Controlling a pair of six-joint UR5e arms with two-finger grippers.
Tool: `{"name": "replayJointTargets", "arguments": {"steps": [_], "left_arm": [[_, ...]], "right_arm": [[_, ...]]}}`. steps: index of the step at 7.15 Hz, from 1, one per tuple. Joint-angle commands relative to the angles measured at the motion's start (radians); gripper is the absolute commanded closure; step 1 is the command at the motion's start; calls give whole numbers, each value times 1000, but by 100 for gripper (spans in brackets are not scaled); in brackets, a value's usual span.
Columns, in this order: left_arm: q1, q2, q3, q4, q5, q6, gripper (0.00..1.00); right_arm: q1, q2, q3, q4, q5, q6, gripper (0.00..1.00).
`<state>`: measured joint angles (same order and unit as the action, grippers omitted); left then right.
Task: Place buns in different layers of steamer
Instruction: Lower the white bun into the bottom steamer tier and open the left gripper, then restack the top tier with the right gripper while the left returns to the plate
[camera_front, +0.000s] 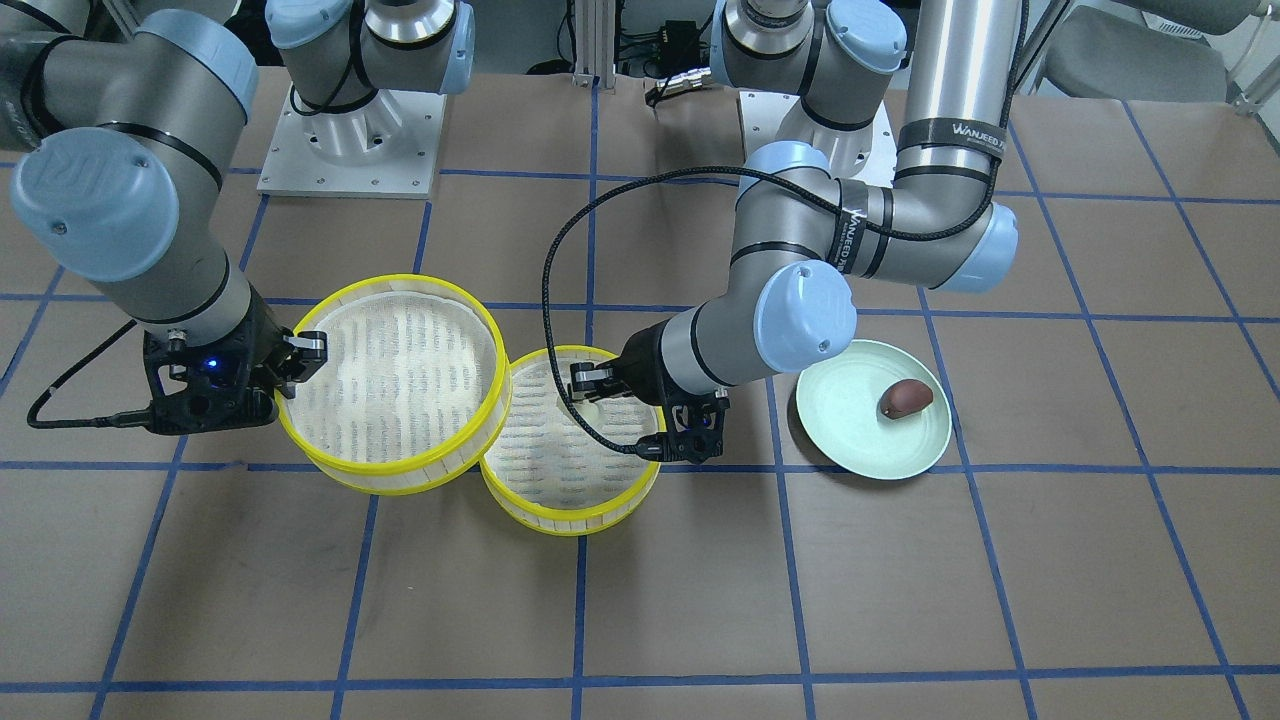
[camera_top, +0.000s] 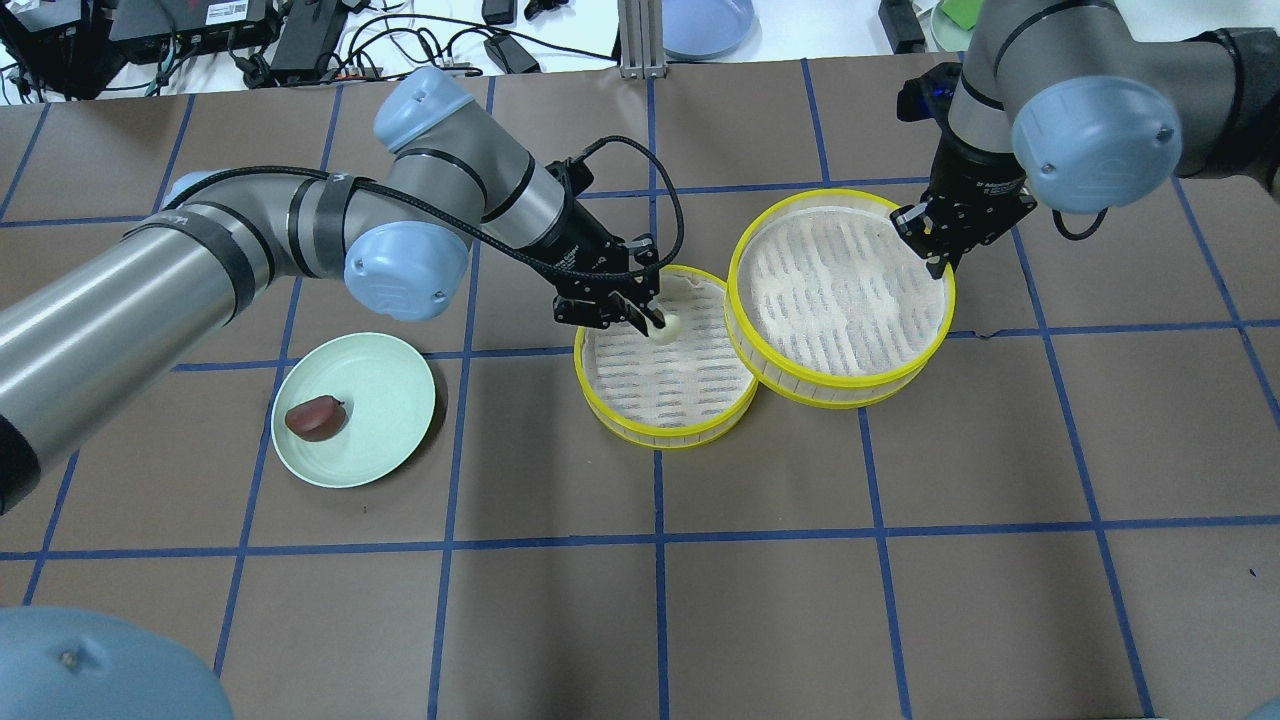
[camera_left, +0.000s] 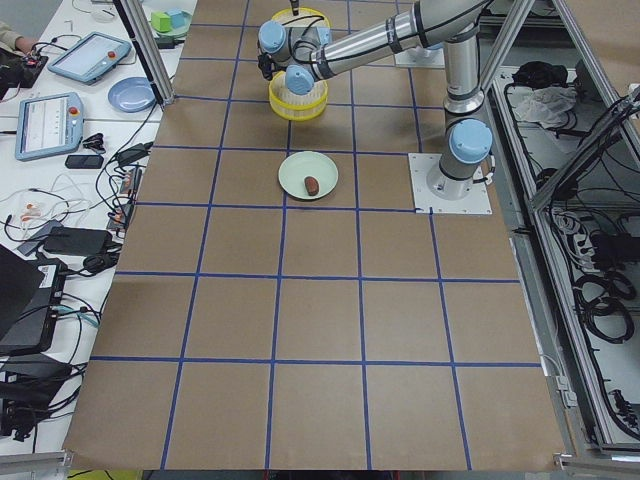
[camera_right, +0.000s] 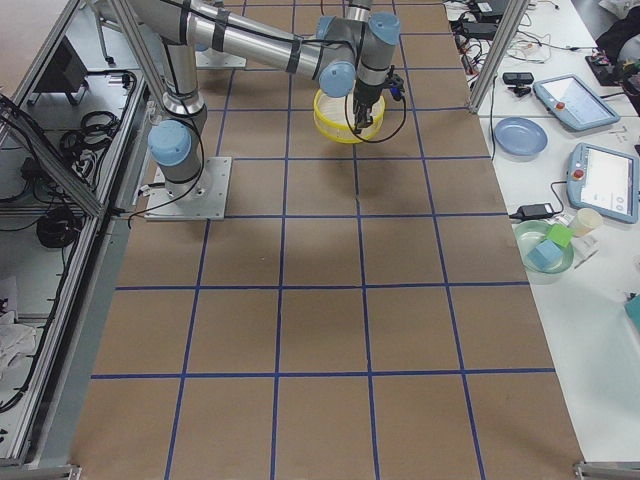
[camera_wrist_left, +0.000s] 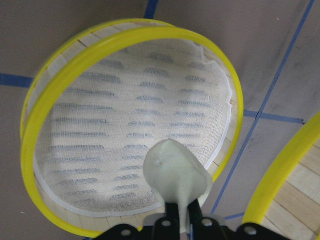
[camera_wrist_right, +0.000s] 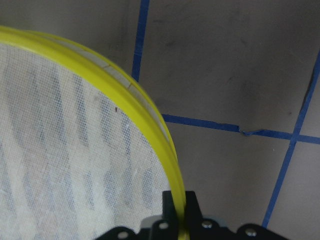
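Note:
My left gripper (camera_top: 650, 318) is shut on the cream-white bun (camera_top: 665, 326) and holds it just above the liner of one steamer tier (camera_top: 660, 440), near its far rim. The bun also shows in the left wrist view (camera_wrist_left: 175, 172) and the front view (camera_front: 590, 410). My right gripper (camera_top: 935, 255) is shut on the yellow rim of the second tier (camera_top: 840, 395). That tier is empty and overlaps the first tier's right edge. The right wrist view shows the rim (camera_wrist_right: 150, 120) pinched between the jaws. The reddish-brown bun (camera_top: 315, 417) lies on the pale green plate (camera_top: 380, 390), left of the tiers.
The brown table carries a grid of blue tape lines. The two arm bases (camera_front: 350, 140) stand at the robot's edge. Cables and a blue plate (camera_top: 705, 20) lie beyond the far edge. Tablets and bowls sit on side benches (camera_right: 590, 180).

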<state>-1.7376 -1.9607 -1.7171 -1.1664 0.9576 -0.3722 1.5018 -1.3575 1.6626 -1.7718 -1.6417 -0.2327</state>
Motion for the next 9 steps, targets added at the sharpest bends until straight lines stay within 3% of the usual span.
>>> {"name": "replayJointTargets", "arguments": {"steps": [1, 2, 3, 4, 7, 9], "left_arm": [[-7, -1, 7, 5, -2, -4, 0], [-1, 9, 20, 10, 27, 8, 0], [15, 31, 74, -2, 215, 36, 0], [30, 49, 109, -47, 295, 126, 0], [247, 129, 117, -235, 577, 641, 0], [364, 141, 39, -288, 666, 903, 0]], "right_arm": [[2, 0, 3, 0, 0, 0, 100], [9, -2, 3, -2, -1, 6, 100], [37, 0, 3, -6, 2, 56, 100], [101, 5, 5, -11, -1, 166, 100], [265, 70, 5, -99, 2, 451, 100], [317, 101, 3, -132, 2, 564, 100]]}}
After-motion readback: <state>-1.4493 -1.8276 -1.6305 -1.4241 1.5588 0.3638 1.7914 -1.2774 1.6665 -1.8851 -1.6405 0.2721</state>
